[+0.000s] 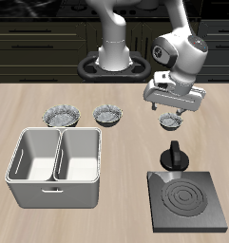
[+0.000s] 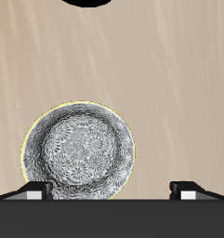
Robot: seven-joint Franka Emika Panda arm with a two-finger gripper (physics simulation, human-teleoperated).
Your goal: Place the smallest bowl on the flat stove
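Pale wooden bench (image 1: 125, 142): wide-spread fingers (image 2: 190, 190) hang above the small grey-white speckled bowl (image 1: 170, 121), back of the flat dark ringed stove (image 1: 188, 202). Centre them over its rim before descending.

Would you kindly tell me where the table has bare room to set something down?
Free: the strip between the white bin and the flat stove, and the front corner beyond the bin. Crowded: farther back, where the two wider bowls line up with the smallest bowl, which is under the gripper.
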